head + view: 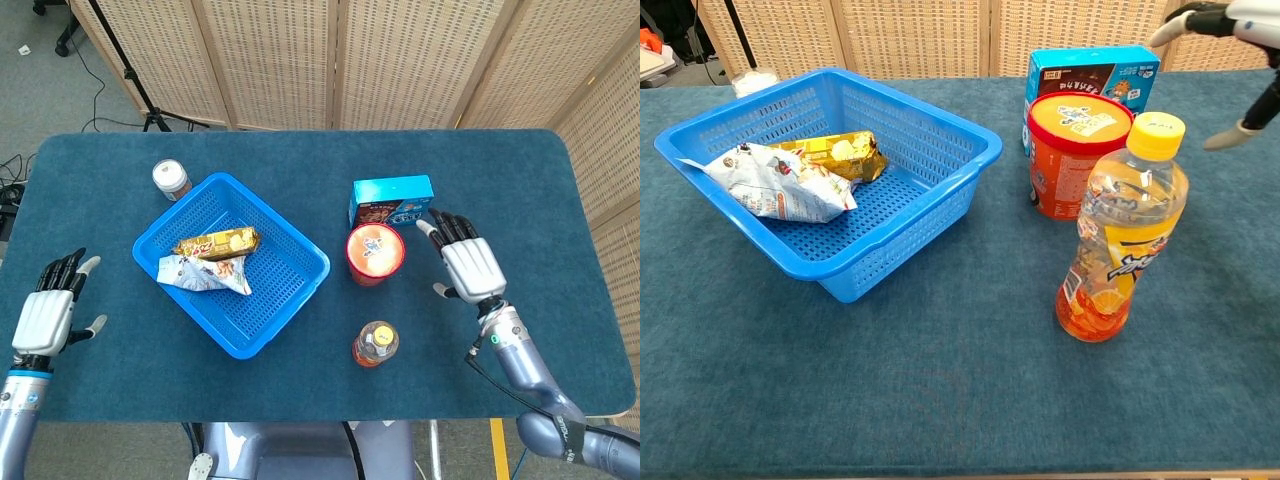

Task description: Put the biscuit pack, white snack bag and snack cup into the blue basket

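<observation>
The blue basket (283, 293) (910, 230) holds the gold biscuit pack (217, 242) (838, 153) and the white snack bag (204, 273) (775, 183). The red snack cup (375, 253) (1076, 151) stands upright on the table right of the basket. My right hand (468, 265) (1230, 40) hovers open just right of the cup, fingers spread, touching nothing. My left hand (48, 315) is open near the table's front left edge, far from everything.
A cyan box (392, 200) (1095, 75) stands right behind the cup. An orange drink bottle (375, 344) (1120, 235) stands in front of it. A small lidded jar (171, 179) sits behind the basket's left corner. Wicker screens back the table.
</observation>
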You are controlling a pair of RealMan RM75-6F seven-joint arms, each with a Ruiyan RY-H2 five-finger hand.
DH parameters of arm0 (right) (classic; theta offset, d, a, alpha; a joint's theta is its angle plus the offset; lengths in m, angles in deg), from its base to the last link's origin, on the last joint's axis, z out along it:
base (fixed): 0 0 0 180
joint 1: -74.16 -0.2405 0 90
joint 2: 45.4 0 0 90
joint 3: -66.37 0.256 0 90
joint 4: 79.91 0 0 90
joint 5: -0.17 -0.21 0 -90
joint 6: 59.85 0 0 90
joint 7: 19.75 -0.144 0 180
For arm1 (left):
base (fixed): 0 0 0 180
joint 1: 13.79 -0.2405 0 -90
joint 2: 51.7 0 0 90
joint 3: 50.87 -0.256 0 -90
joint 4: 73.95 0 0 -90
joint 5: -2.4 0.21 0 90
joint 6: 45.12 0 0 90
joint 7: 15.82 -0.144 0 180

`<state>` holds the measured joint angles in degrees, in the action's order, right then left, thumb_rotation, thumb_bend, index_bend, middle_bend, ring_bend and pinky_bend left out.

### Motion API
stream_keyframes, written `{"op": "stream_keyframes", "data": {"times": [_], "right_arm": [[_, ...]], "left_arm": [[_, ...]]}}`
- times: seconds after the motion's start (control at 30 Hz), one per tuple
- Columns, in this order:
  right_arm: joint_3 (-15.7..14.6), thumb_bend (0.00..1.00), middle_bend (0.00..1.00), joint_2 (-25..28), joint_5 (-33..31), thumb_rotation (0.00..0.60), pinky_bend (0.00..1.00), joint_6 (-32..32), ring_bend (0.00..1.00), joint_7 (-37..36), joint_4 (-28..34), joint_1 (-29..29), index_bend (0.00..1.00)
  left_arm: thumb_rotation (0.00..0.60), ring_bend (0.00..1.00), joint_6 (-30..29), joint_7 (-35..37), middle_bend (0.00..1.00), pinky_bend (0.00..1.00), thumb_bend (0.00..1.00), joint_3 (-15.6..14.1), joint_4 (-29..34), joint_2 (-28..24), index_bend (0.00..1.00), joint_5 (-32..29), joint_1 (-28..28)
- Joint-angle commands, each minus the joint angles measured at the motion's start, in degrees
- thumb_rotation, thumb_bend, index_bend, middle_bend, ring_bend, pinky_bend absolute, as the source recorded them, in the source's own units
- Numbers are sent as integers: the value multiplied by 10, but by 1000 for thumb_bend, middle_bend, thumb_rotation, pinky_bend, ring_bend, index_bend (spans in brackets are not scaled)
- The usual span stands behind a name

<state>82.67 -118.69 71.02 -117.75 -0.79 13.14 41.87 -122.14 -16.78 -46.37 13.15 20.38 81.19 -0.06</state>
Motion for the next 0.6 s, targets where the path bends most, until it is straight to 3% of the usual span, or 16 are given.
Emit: {"op": "stream_keyframes", "data": {"times": [0.03, 0.6], "right_arm": [[6, 156, 0, -13, -29, 600, 80, 23, 0, 21, -4, -23, 105], [6, 156, 0, -51, -107, 600, 81, 57, 0, 73, -14, -105, 105]], "left_arm": [[600, 0, 9, 6, 0, 69, 248, 1, -5, 2, 32, -4, 3], [600, 0, 56, 29, 0, 69, 250, -2, -21, 6, 32, -14, 15]]}}
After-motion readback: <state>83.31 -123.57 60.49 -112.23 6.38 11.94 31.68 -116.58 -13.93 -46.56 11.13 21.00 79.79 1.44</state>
